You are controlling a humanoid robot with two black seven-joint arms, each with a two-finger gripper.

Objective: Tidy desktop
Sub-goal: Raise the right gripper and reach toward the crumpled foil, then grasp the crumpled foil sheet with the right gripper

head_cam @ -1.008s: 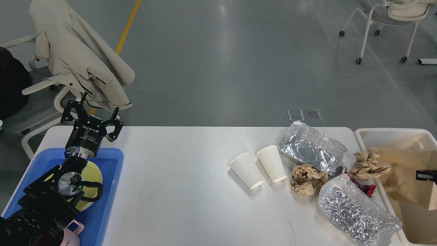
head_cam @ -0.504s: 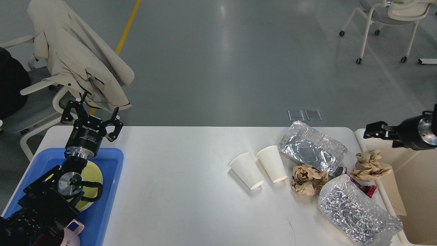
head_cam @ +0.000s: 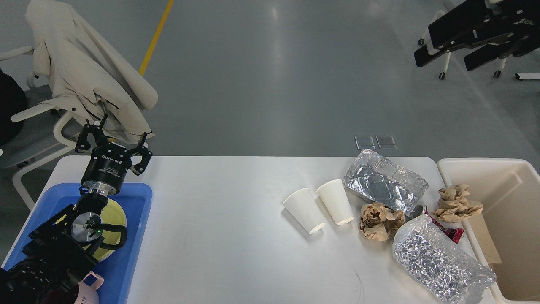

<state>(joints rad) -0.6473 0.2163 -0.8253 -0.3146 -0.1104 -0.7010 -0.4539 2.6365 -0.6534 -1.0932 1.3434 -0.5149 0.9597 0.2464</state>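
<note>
The white desktop [head_cam: 219,211] carries litter on its right half: two white paper cups [head_cam: 304,210] [head_cam: 336,202] on their sides, a foil tray [head_cam: 384,181], two crumpled brown paper balls [head_cam: 379,221] [head_cam: 457,202], a shiny foil bag [head_cam: 438,259] and a red wrapper [head_cam: 449,231]. My left gripper [head_cam: 114,141] is open and empty, raised over the back edge of the blue tray [head_cam: 130,253]. My right gripper [head_cam: 441,62] is open and empty, held high at the top right, far above the table.
A cream-white bin [head_cam: 476,164] stands at the table's right end with brown paper low inside. The blue tray holds a yellow-green plate [head_cam: 116,213] and a pink object [head_cam: 90,287]. A chair with a beige coat [head_cam: 90,80] stands behind the left corner.
My right gripper rose out of the bin and swung up to the top right, empty. The brown paper it was beside now lies low in the bin. The left arm has not moved.
</note>
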